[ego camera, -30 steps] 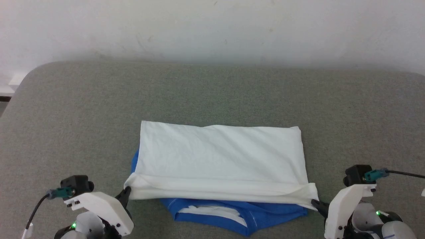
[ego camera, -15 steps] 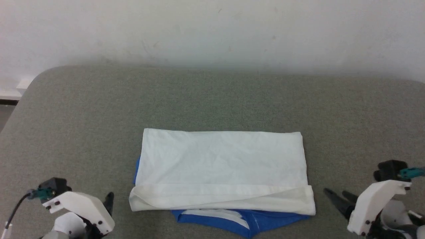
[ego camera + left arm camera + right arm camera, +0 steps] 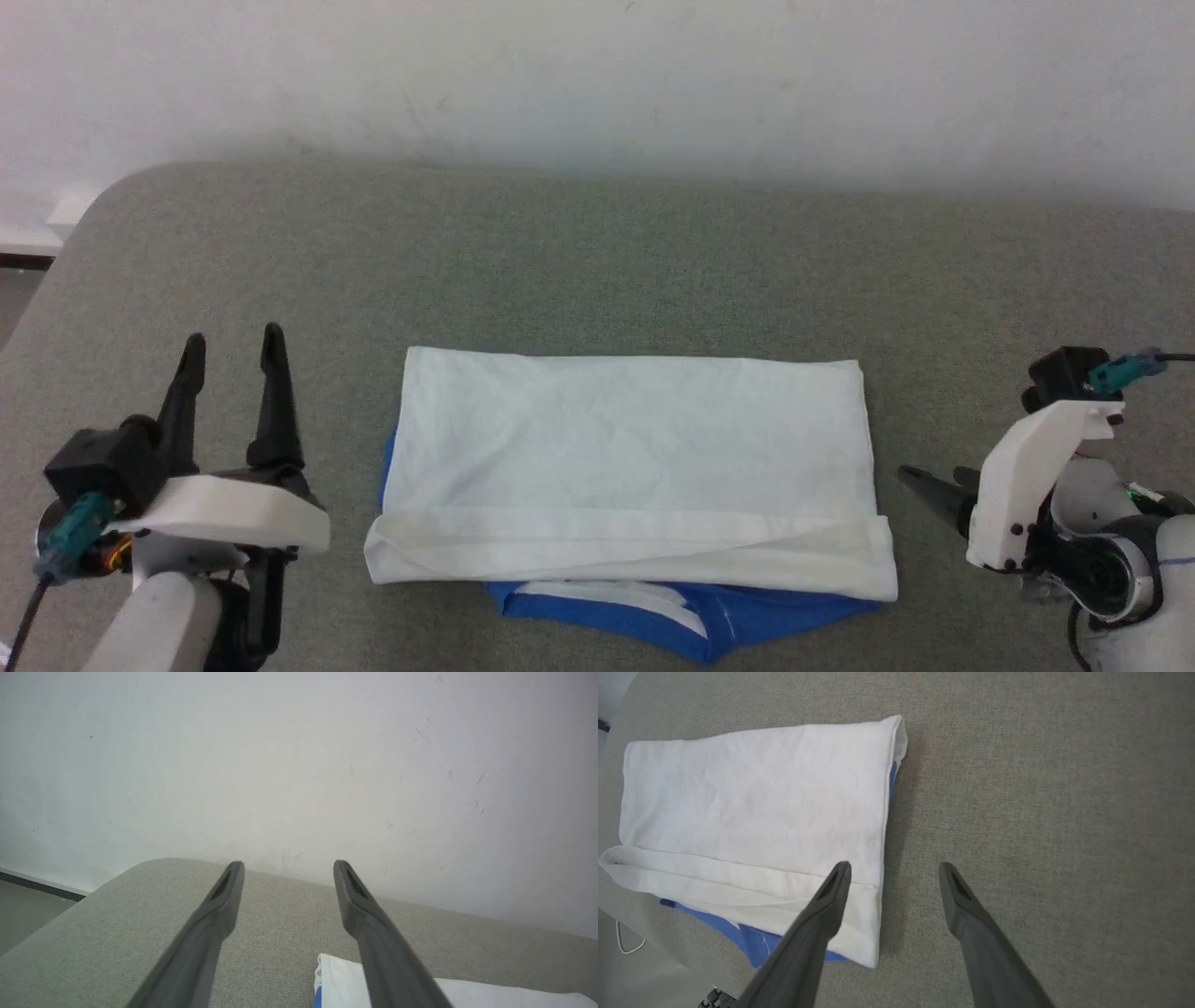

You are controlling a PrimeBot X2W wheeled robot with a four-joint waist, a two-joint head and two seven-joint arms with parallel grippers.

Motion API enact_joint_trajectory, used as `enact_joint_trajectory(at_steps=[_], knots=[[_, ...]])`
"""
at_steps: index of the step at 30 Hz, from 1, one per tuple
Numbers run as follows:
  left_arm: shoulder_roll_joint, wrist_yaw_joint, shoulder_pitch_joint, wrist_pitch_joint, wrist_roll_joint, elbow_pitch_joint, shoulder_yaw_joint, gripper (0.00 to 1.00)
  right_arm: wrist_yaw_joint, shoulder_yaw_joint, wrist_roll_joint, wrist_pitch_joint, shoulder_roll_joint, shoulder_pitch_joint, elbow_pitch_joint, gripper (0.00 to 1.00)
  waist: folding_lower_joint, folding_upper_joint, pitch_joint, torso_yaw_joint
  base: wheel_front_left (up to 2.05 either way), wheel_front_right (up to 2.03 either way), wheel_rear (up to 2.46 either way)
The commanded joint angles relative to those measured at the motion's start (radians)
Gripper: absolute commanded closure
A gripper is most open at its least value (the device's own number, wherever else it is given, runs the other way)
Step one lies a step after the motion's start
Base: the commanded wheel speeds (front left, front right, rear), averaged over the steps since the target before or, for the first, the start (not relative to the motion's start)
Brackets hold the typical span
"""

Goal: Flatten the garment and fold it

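The garment [image 3: 625,457] lies flat on the near middle of the grey table [image 3: 597,261]. It's already down to a wide rectangle, white body panel on top, with a strip of bright blue collar [image 3: 691,618] poking out under the near edge. Neither gripper is holding anything. The left gripper [image 3: 233,338] sits off the garment's left side, clear of the cloth, with its fingers spread wide and pointing toward the wall [image 3: 597,84]. The right gripper [image 3: 932,481] is raised above the table, just beside the near right corner, fingers parted and empty, aimed in at the cloth. This looks like the gap between folds, so the next thing is probably a side-to-side fold to halve that rectangle. To do it cleanly, the robot would want to pinch all the layers at a short edge, not just the top sheet, or the blue part underneath gets left behind and slides out further. It should also lift low and lay the cloth over rather than drag it. The cloth reads as thin soft cotton jersey, lightly creased, with a thicker doubled hem band [image 3: 625,551] running along the near side that bulges a bit at both corners. The table cover is a coarse woven fabric with rounded corners, so it should grip the bottom layer pretty well.
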Motion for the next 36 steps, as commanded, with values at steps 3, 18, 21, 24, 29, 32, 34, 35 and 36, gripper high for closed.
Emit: enact_joint_trajectory(at_steps=[3, 18, 21, 24, 29, 32, 34, 35, 36], knots=[[-0.051, -0.05, -0.048, -0.03, 0.115, -0.011, -0.005, 0.0, -0.001, 0.059, -0.004, -0.002, -0.028, -0.074, 0.101, 0.0, -0.0001, 0.0, 0.047, 0.026, 0.0, 0.0, 0.0], [-0.215, -0.196, -0.037, -0.031, 0.321, 0.02, 0.094, 0.0, -0.001, 0.301, 0.085, -0.06, -0.016, -0.176, 0.334, 0.0, -0.0001, 0.0, 0.1, 0.039, 0.0, 0.0, 0.0], [-0.238, -0.219, -0.043, -0.031, 0.336, 0.032, 0.111, 0.0, -0.001, 0.334, 0.096, -0.081, -0.022, -0.196, 0.362, 0.0, -0.0001, 0.0, 0.107, 0.04, 0.0, 0.0, 0.0], [-0.257, -0.239, -0.047, -0.031, 0.349, 0.045, 0.129, 0.0, -0.001, 0.362, 0.097, -0.084, -0.043, -0.211, 0.392, 0.57, -0.0001, 0.0, 0.111, 0.039, 0.0, 0.0, 0.0], [-0.283, -0.269, -0.045, -0.031, 0.365, 0.059, 0.162, 0.0, -0.001, 0.36, 0.121, -0.103, -0.082, -0.219, 0.424, 1.0, -0.0001, 0.0, 0.106, 0.032, 0.0, 0.0, 0.0], [-0.295, -0.282, -0.039, -0.031, 0.376, 0.064, 0.181, 0.0, -0.001, 0.338, 0.129, -0.108, -0.122, -0.211, 0.435, 1.0, -0.0001, 0.0, 0.099, 0.026, 0.0, 0.0, 0.0], [-0.303, -0.289, -0.035, -0.031, 0.385, 0.065, 0.191, 0.0, -0.001, 0.316, 0.118, -0.11, -0.161, -0.203, 0.444, 1.0, -0.0001, 0.0, 0.093, 0.022, 0.0, 0.0, 0.0], [-0.306, -0.293, -0.032, -0.031, 0.389, 0.066, 0.197, 0.0, -0.001, 0.302, 0.112, -0.108, -0.179, -0.197, 0.449, 1.0, -0.0001, 0.0, 0.088, 0.019, 0.0, 0.0, 0.0], [-0.308, -0.296, -0.029, -0.031, 0.393, 0.067, 0.201, 0.0, -0.001, 0.287, 0.106, -0.107, -0.197, -0.192, 0.454, 1.0, -0.0001, 0.0, 0.084, 0.016, 0.0, 0.0, 0.0]])
